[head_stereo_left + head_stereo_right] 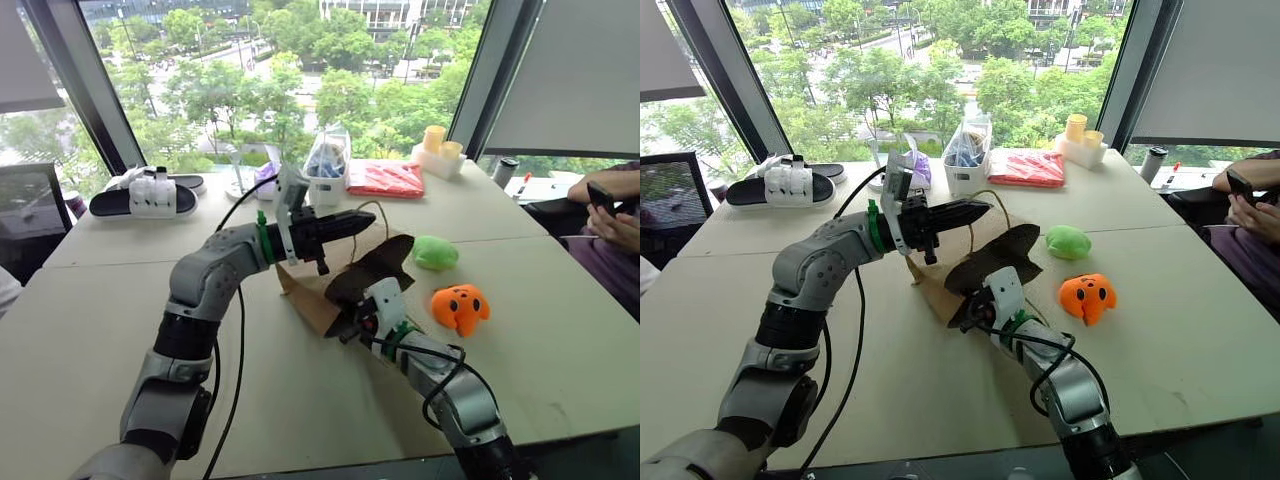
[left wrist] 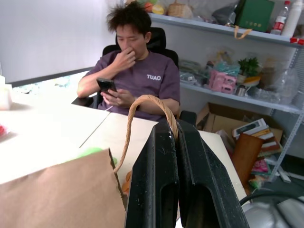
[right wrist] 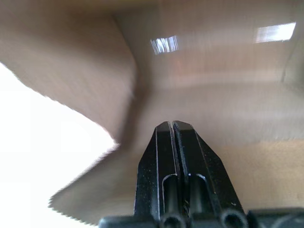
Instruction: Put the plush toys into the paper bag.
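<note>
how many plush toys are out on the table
2. The green toy lies just right of the paper bag; the orange toy sits nearer the robot, right of the bag. More may be hidden in the bag.

toys and clutter on my pale table (image 1: 120, 300)

green plush (image 1: 435, 252) and orange plush (image 1: 460, 307) lie apart beside the paper bag (image 1: 315, 300); slippers (image 1: 150, 195), a red packet (image 1: 385, 178) sit farther back.

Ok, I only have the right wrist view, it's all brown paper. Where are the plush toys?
Observer: Both lie on the table outside the paper bag: the green toy and the orange toy.
Operator: And the left gripper?
Observer: The left gripper has its jaws shut on the bag's twine handle.
Operator: Anyone nearby?
Observer: A person sits at the table, holding a phone.
</note>
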{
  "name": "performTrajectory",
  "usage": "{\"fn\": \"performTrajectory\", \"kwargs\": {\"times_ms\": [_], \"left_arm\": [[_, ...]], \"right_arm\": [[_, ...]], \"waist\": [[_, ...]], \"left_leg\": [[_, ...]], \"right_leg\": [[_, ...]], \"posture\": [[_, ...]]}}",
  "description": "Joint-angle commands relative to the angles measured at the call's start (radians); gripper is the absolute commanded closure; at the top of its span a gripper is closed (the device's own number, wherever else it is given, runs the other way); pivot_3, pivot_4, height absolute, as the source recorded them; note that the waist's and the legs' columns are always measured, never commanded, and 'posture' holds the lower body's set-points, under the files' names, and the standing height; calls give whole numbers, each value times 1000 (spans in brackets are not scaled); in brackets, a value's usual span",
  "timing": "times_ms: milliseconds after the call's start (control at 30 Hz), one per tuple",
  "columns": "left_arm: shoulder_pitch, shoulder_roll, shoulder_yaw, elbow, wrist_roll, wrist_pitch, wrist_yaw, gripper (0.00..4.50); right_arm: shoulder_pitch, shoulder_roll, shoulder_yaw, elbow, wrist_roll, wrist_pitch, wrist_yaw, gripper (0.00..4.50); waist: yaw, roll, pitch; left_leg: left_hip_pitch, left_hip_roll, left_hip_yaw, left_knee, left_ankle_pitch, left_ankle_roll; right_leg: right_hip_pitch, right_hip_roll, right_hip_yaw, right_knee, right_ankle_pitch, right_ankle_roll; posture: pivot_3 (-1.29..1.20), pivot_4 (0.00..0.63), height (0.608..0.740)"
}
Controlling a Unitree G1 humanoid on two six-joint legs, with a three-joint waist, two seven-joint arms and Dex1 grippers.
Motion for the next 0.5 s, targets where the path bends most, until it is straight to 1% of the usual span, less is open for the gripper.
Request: {"fn": "performTrajectory", "kwargs": {"times_ms": [33,100,167,200,233,333,367,400,433,500], "left_arm": [[-1,6,10,-16,-3,-15,-13,4443],[0,7,9,-17,-9,-6,-20,4443],[5,8,5,-20,-11,0,-27,4500],[7,8,3,-20,-10,1,-30,4500],[9,9,1,-20,-9,1,-34,4500],[12,9,-3,-18,-5,1,-44,4500],[12,9,-3,-16,-4,0,-45,4500],[12,7,-4,-13,-2,-2,-46,4500],[12,5,-5,-12,-1,-3,-47,4500],[15,-3,-9,-13,4,-8,-44,4500]], "right_arm": [[44,-39,-96,-220,108,104,8,4500],[72,-67,-157,-314,166,174,3,4500],[100,-99,-243,-382,240,227,7,3977],[109,-112,-282,-409,279,249,10,3654],[112,-122,-325,-430,319,269,8,3189],[94,-142,-442,-437,394,294,-28,1581],[88,-150,-467,-430,403,298,-40,1061],[85,-180,-491,-401,376,286,-46,545],[88,-226,-499,-350,317,254,-47,81],[83,-290,-494,-229,206,201,-80,26]], "waist": [[2,0,0],[3,0,0],[3,0,0],[3,0,0],[3,0,0],[1,0,0],[1,0,0],[2,0,0],[3,0,0],[5,-1,0]], "left_leg": [[0,0,0,0,0,1],[0,0,0,0,0,1],[0,0,0,0,0,1],[0,0,0,0,0,1],[0,0,0,0,0,1],[1,0,0,0,-1,1],[1,0,0,0,-1,1],[1,0,0,0,-1,1],[1,0,0,0,-1,1],[1,0,2,1,-1,1]], "right_leg": [[0,0,0,0,0,0],[0,0,0,0,0,0],[0,0,0,0,0,0],[1,0,0,0,0,0],[1,0,0,0,0,0],[1,0,0,0,0,0],[1,0,0,0,0,0],[1,0,0,0,0,0],[1,0,0,0,0,0],[2,0,0,-1,0,0]], "posture": [[0,150,740],[0,150,740],[0,150,740],[0,150,740],[0,150,740],[0,150,740],[0,150,740],[0,150,740],[0,150,740],[0,150,740]]}}
